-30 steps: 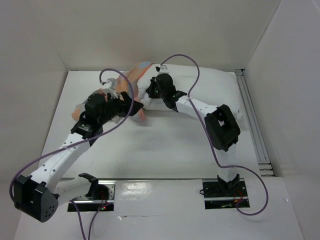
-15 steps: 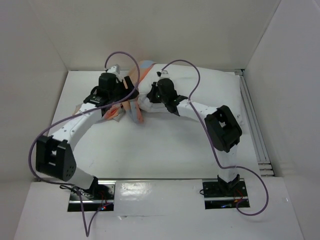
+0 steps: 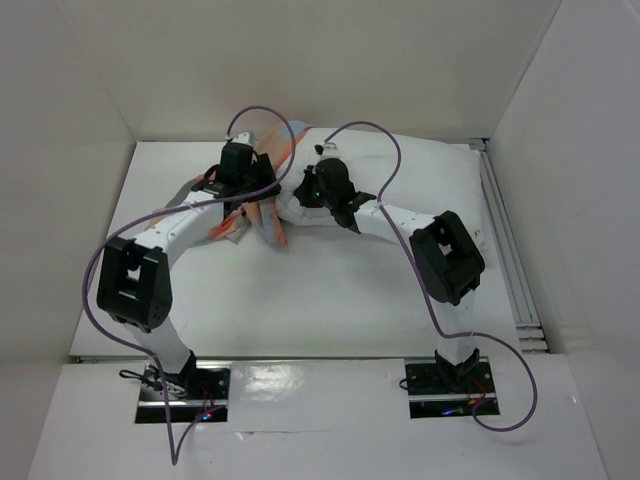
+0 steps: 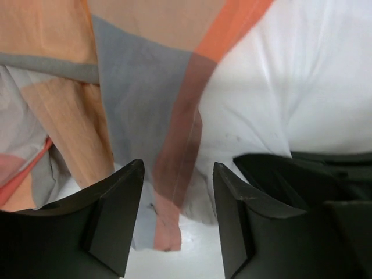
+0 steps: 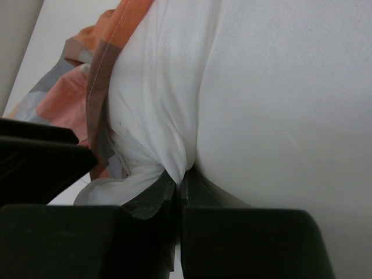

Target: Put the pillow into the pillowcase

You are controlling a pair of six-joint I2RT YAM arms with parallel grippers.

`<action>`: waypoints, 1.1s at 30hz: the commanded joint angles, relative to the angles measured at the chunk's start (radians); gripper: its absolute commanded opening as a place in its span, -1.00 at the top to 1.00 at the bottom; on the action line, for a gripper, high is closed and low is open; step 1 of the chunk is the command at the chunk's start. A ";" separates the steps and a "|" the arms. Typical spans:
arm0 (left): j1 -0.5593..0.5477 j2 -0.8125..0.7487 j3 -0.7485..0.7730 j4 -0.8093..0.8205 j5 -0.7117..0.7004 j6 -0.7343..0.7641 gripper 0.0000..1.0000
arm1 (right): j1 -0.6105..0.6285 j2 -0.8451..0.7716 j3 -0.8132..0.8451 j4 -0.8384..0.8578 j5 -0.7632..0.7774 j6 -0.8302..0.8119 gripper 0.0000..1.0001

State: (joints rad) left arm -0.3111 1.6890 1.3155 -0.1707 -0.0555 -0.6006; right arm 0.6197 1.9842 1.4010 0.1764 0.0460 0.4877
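Closing the spread left claw should be delayed until the pillowcase hem is centred; the pillow is pinched by the right claw.

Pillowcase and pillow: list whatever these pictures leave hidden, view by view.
Top external: the left arm and right arm cover parts of the pillow and pillowcase; insertion depth unclear.
Left wrist: frame edges crop the pillowcase; its opening cannot be traced; the open left gripper blocks the bottom.
Right wrist: the shut right gripper hides how much pillow cloth it pinches.
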 commanded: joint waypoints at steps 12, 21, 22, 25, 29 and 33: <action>-0.003 0.054 0.148 -0.035 0.014 0.044 1.00 | -0.003 -0.053 -0.019 -0.032 0.029 -0.009 1.00; -0.003 -0.037 0.258 -0.088 0.319 0.064 1.00 | 0.006 -0.053 -0.019 -0.012 0.020 0.000 1.00; -0.003 -0.037 0.270 -0.089 0.383 0.064 1.00 | 0.006 -0.053 -0.019 -0.012 0.020 0.012 1.00; -0.003 -0.037 0.304 -0.115 0.512 0.029 1.00 | 0.006 -0.032 0.004 0.014 0.006 0.035 1.00; -0.013 -0.026 0.271 -0.017 0.689 -0.111 1.00 | 0.006 -0.001 0.024 0.075 -0.020 0.078 1.00; -0.003 -0.015 0.222 0.034 0.695 -0.163 1.00 | 0.006 -0.113 -0.101 0.155 -0.032 0.089 1.00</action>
State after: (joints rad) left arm -0.3107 1.6909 1.5444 -0.2104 0.5034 -0.6865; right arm 0.6281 1.9636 1.3613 0.2203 0.0051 0.5476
